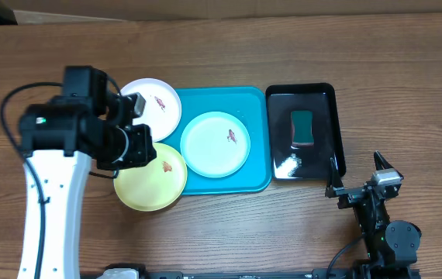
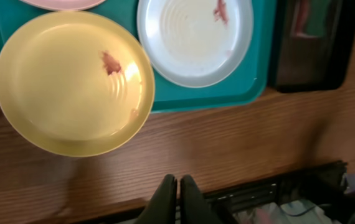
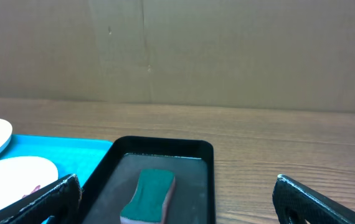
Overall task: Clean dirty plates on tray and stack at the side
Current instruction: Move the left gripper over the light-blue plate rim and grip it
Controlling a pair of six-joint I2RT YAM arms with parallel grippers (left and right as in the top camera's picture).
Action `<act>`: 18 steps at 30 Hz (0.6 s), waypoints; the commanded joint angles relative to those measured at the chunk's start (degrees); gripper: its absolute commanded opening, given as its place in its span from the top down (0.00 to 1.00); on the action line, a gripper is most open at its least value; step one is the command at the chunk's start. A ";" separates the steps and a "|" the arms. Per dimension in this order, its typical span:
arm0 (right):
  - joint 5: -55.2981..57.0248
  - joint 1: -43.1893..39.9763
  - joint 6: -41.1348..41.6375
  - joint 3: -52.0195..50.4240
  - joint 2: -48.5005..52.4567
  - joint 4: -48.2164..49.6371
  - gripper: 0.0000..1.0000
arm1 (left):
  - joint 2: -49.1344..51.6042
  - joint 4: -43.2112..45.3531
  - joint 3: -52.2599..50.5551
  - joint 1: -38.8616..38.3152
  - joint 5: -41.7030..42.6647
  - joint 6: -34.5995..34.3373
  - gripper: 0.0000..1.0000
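I see the tray carrying three smeared plates: white plate and yellow plate overhang its left edge, mint plate sits inside. My left gripper is pinched together, empty; my right gripper stands apart.

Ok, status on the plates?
Left claw shut, empty. Right claw open, by black tray. White plate, mint plate, yellow plate all smeared, on turquoise tray, unstacked. Sponge in black tray; nothing atop plates.
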 commanded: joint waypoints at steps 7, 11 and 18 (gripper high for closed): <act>-0.17 0.37 -0.22 -0.59 -0.46 0.31 0.00 | 0.04 15.61 -18.58 -1.92 -4.13 -6.82 0.78; -0.17 0.37 -0.22 -0.59 -0.46 0.31 0.00 | 0.31 24.13 -24.04 -2.47 -4.22 -7.93 0.58; -0.81 0.37 0.61 -0.59 -0.46 0.98 0.00 | 0.85 35.67 -26.99 -6.01 -4.81 -9.99 0.59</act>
